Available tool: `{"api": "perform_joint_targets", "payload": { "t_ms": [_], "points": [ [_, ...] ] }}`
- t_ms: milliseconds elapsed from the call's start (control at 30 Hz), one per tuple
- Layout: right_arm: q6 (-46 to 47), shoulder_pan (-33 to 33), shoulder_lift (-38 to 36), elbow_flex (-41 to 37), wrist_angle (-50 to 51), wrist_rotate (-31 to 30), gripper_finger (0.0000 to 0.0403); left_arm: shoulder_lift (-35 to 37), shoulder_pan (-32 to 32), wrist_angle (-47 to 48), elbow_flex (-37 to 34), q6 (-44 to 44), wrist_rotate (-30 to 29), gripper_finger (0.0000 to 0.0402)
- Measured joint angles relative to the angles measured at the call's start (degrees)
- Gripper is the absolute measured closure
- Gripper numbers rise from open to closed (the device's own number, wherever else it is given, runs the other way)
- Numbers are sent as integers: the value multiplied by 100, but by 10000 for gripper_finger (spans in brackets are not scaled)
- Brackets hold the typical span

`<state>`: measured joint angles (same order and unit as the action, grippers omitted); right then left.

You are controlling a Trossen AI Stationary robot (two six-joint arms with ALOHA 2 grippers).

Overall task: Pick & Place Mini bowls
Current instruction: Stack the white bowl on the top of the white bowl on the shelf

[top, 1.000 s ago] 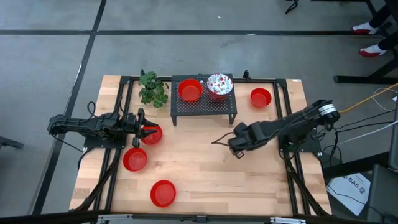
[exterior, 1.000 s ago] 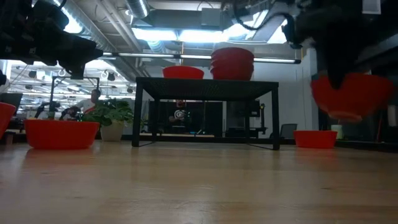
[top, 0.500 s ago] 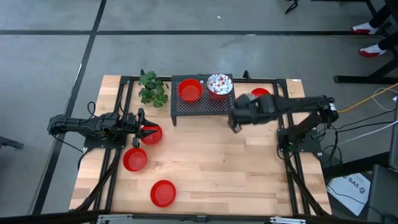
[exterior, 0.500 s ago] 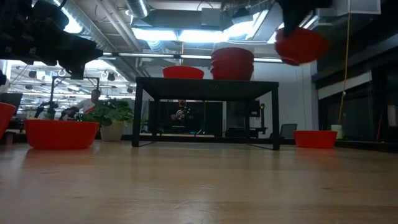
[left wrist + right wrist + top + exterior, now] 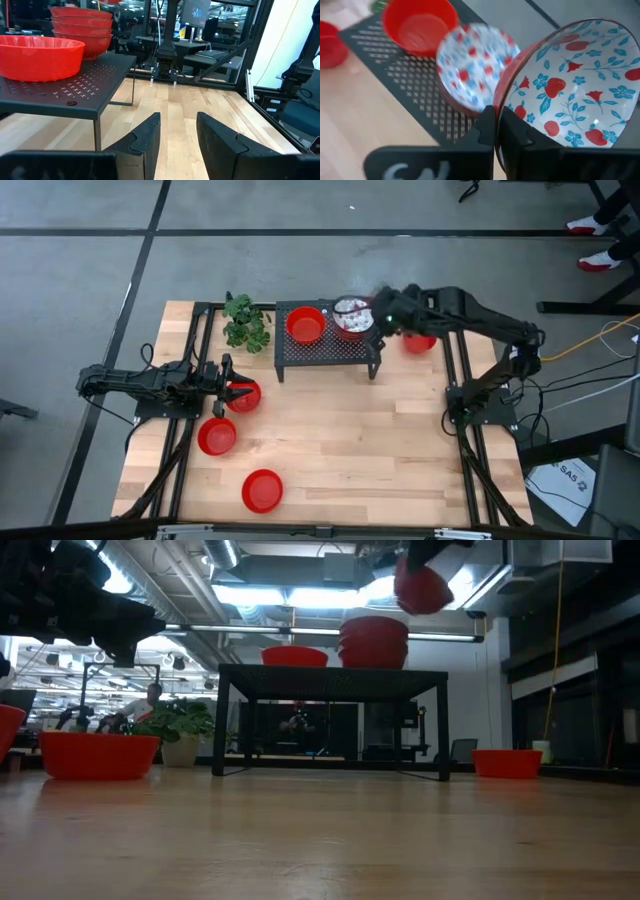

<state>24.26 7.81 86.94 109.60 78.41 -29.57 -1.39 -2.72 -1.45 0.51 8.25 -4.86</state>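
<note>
Right gripper [image 5: 495, 131]: fingers are being pressed together on the rim of a floral bowl [image 5: 575, 90], its red wall outside one finger and its white patterned inside against the other. The bowl is being held tilted in the air, just beside the bowl stack [image 5: 350, 318] on the black rack [image 5: 328, 348].

Rack: a single red bowl [image 5: 306, 326] is being carried beside the stack, whose top bowl is floral inside.

Left gripper [image 5: 178, 131]: fingers are being kept narrowly apart with nothing between them, well above the desk [image 5: 340, 440] at its left side, above a red bowl [image 5: 245, 396].

Desk: further red bowls are lying at front left [image 5: 216, 436], front [image 5: 262, 491] and right of the rack [image 5: 421, 340]. A plant [image 5: 245, 322] is standing left of the rack.
</note>
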Motion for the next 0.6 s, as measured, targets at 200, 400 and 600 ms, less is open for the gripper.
{"api": "perform_joint_targets", "payload": {
  "t_ms": [200, 400, 600],
  "points": [
    [-1508, 396, 56, 6, -758, 674, 392, 0, -2, 0, 2, 0, 0, 279],
    [-2207, 677, 297, 4, -856, 1261, 392, 0, -1, 0, 2, 0, 0, 279],
    [-2761, 709, 564, 4, -888, 1636, 392, 0, -2, 0, 0, 0, 0, 279]
  ]
}}
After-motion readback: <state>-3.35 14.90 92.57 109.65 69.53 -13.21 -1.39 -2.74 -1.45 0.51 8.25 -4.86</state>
